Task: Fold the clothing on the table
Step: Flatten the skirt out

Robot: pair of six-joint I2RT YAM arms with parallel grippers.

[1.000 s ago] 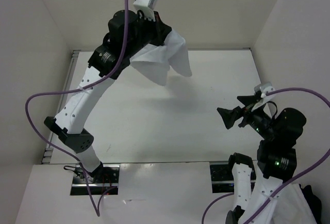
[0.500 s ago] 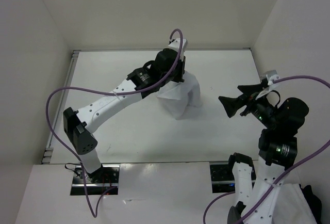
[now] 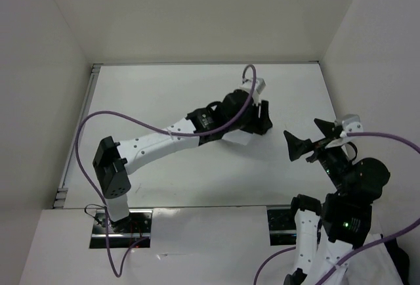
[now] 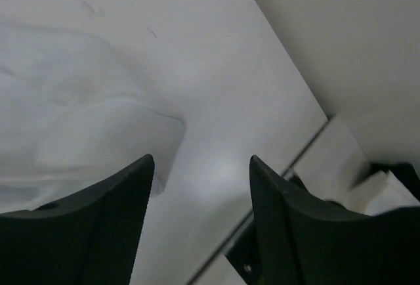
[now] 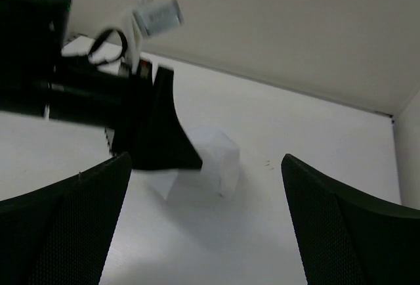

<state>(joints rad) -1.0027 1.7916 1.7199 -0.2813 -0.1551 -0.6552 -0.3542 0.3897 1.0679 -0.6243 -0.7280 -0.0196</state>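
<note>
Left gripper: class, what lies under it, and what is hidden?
The white clothing is falling toward the table under the left gripper. From above, the arm covers most of it; its full outline cannot be seen.

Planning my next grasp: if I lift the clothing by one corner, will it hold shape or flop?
Probably flop: the clothing is falling in soft, loose folds, so a lifted corner should drape. Likely light, since it looks thin with faint creases. Pushed, it may bunch rather than slide whole.
</note>
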